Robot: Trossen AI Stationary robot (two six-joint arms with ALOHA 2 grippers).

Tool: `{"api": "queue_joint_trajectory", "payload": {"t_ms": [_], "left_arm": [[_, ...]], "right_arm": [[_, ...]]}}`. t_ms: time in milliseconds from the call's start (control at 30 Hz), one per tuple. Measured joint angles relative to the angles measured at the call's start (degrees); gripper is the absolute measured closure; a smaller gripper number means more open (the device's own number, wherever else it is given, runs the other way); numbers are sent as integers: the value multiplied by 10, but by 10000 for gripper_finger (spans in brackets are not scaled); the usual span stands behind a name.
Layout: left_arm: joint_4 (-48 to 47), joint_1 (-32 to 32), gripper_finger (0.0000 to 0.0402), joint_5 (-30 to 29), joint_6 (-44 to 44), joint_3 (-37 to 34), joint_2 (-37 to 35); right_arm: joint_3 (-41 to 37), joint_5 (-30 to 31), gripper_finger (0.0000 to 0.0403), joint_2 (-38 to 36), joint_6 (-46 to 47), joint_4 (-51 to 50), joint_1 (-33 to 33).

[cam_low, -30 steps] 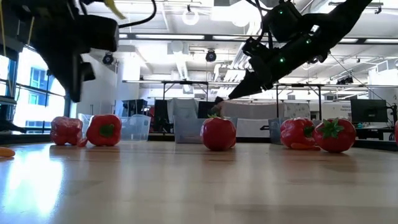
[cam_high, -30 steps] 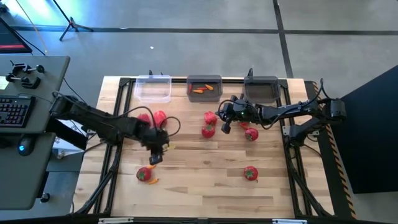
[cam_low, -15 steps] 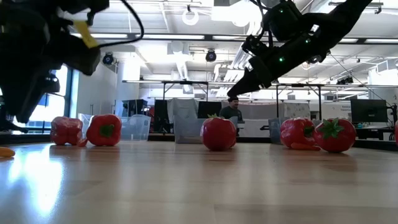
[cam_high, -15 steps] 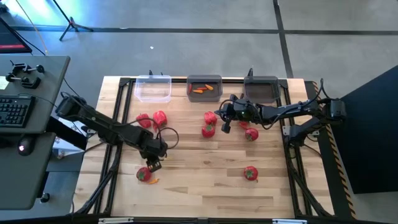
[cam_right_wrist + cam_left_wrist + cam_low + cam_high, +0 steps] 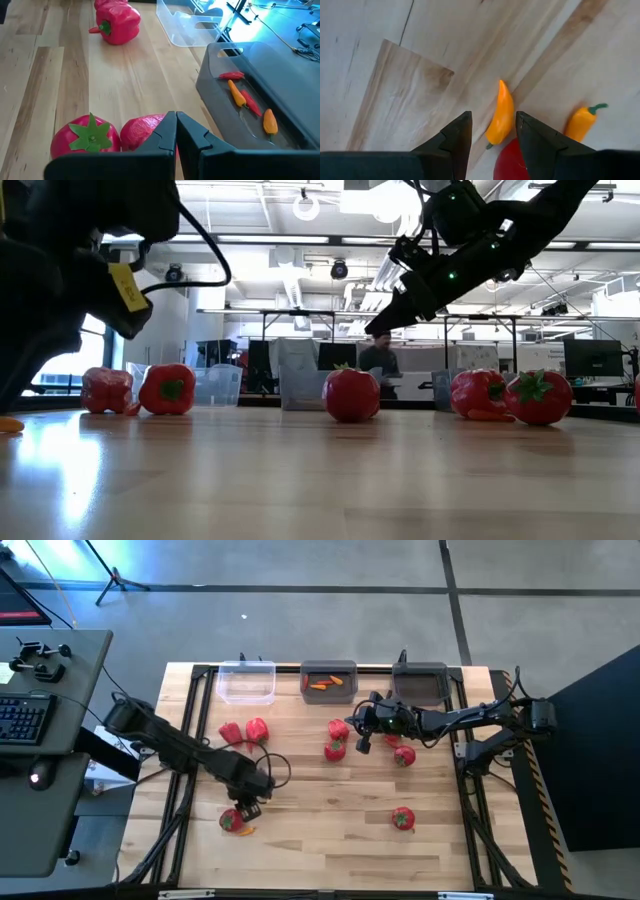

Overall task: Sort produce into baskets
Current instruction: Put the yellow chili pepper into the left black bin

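My left gripper (image 5: 247, 808) hangs open over the near left of the table, pointing steeply down. In its wrist view an orange chilli (image 5: 501, 115) lies on the wood below the gap between its fingers (image 5: 492, 117). A second orange chilli (image 5: 580, 122) and a red tomato (image 5: 232, 821) lie beside it. My right gripper (image 5: 362, 740) is shut and hovers at mid-table over a tomato (image 5: 87, 137) and a red pepper (image 5: 142, 131). The three baskets stand along the far edge: clear (image 5: 247, 683), dark grey with several chillies (image 5: 329, 681), dark grey (image 5: 420, 681).
Two red peppers (image 5: 244, 730) lie left of centre. One tomato (image 5: 404, 755) rests right of my right gripper and another (image 5: 402, 818) lies near the front right. Bare wood spreads across the middle and near side.
My left gripper has gone down and toward the table's near edge, nearing the tomato and chillies at the near left, and has tipped to point more steeply down.
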Motion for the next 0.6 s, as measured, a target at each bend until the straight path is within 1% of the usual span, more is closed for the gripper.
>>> {"api": "queue_joint_trajectory", "payload": {"t_ms": [200, 300, 400, 600], "left_arm": [[0, -4, 262, -10, -2, 0, 29], [-1, -7, 272, -13, 2, 2, 36], [-4, -8, 298, -17, 15, 3, 37], [-8, 4, 380, -27, 75, 12, 39]], "right_arm": [[0, 7, 403, 0, 0, 0, 0], [0, 7, 403, 0, 0, 0, 0], [0, 7, 403, 0, 0, 0, 0], [0, 7, 403, 0, 0, 0, 0]]}}
